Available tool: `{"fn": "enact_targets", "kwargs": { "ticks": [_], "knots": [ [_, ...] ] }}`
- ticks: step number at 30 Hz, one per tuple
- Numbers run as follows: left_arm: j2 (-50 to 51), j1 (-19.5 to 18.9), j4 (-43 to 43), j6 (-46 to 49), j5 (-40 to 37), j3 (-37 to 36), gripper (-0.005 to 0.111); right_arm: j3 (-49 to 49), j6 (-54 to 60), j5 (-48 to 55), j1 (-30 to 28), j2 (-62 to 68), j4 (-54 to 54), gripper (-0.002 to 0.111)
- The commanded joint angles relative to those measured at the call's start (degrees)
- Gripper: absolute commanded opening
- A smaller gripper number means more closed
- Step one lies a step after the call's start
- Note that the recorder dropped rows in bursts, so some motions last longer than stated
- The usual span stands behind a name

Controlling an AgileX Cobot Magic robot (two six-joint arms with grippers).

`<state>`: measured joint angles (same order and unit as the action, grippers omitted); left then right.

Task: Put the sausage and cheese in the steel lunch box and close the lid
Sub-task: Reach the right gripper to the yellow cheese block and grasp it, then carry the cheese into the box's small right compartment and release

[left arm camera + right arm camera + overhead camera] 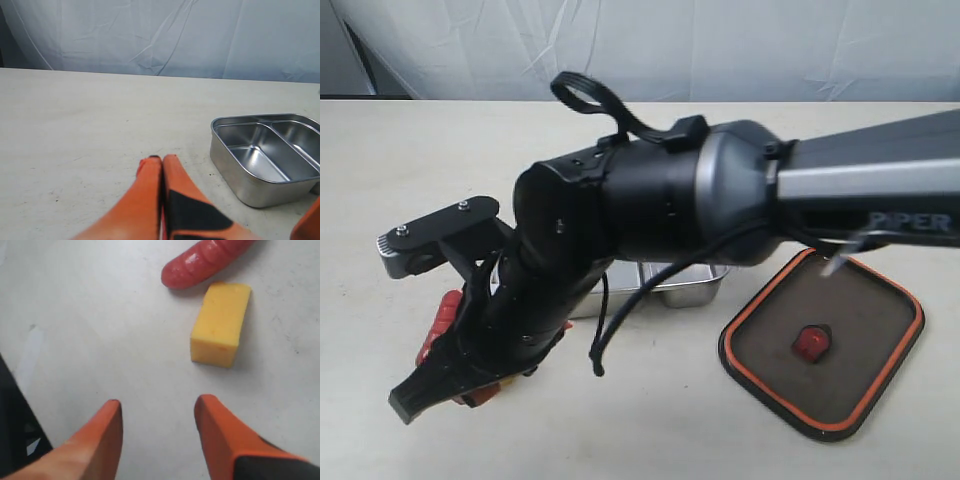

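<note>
Right pincer [158, 401] spread over bare table [95, 330], cheese [220, 322] edge just ahead, sausage [205, 260] beyond.

We get soft, even, fairly bright light in every view — shadows are faint, like the one beside the cheese [220, 322]. The steel lunch box [250, 185] shows pale glare; the close arm [720, 190] looks slightly soft.

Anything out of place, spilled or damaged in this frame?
Nothing stands out. The lid lies on the table apart from the steel lunch box, orange seal up and intact. The box stands upright with both compartments empty. The sausage and the cheese sit close together on the table, undamaged. No spills.
</note>
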<state>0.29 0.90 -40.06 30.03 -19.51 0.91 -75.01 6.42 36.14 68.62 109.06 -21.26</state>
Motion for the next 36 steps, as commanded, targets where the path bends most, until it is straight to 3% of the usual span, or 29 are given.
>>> {"fn": "enact_targets", "kwargs": {
  "ticks": [1,7,12,14,22,36],
  "knots": [
    [-0.3,0.4,0.4,0.2,0.1,-0.1,0.0,-3.5,-1.0,0.3,0.0,3.1,3.8,0.047],
    [-0.3,0.4,0.4,0.2,0.1,-0.1,0.0,-4.3,-1.0,-1.7,0.0,4.4,6.8,0.047],
    [-0.3,0.4,0.4,0.2,0.1,-0.1,0.0,-4.3,-1.0,-3.5,0.0,4.4,6.8,0.073],
    [-0.3,0.4,0.4,0.2,0.1,-0.1,0.0,-4.3,-1.0,-3.6,0.0,4.4,6.8,0.077],
    [-0.3,0.4,0.4,0.2,0.1,-0.1,0.0,-4.3,-1.0,-7.9,0.0,4.4,6.8,0.077],
    [-0.3,0.4,0.4,0.2,0.1,-0.1,0.0,-4.3,-1.0,-6.5,0.0,8.6,6.7,0.075]
  ]
}}
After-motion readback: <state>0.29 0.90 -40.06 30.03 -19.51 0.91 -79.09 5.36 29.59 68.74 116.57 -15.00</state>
